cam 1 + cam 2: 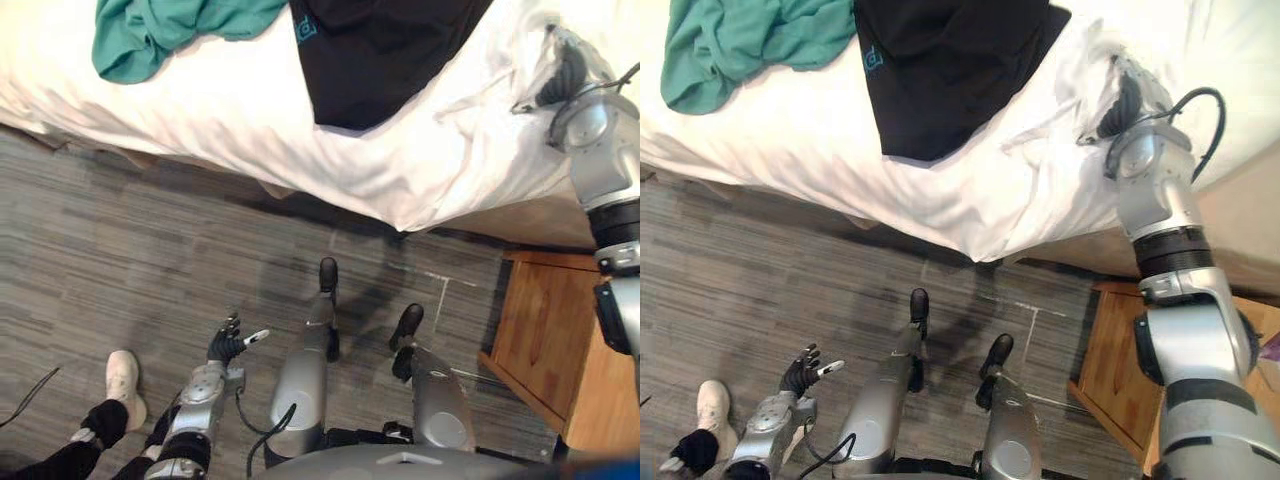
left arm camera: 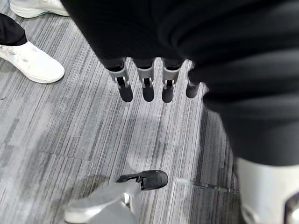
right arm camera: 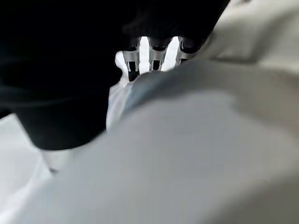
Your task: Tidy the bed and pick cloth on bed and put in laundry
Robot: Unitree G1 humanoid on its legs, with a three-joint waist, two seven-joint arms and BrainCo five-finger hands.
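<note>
Your right hand (image 1: 1128,98) is digging into a bunched fold of the white sheet (image 1: 1040,150) near the bed's corner. In the wrist view its fingers (image 3: 159,59) are running under the fold with the tips hidden, so I cannot tell whether they are pinching cloth or lying flat. If you are smoothing, be drawing the fold toward the edge with a flat palm rather than raking it, since the sheet is ruckling around the wrist. The black cloth (image 1: 950,70) is lying near, on this hand's left, on the bed (image 1: 200,115); the teal cloth (image 1: 740,45) is lying beyond it, well apart from the hand. Take the black one first, I'd say, gathering it from the middle so nothing is trailing. Your left hand (image 1: 232,345) is hanging low over the floor (image 1: 120,260), with fingers spread and holding nothing.
</note>
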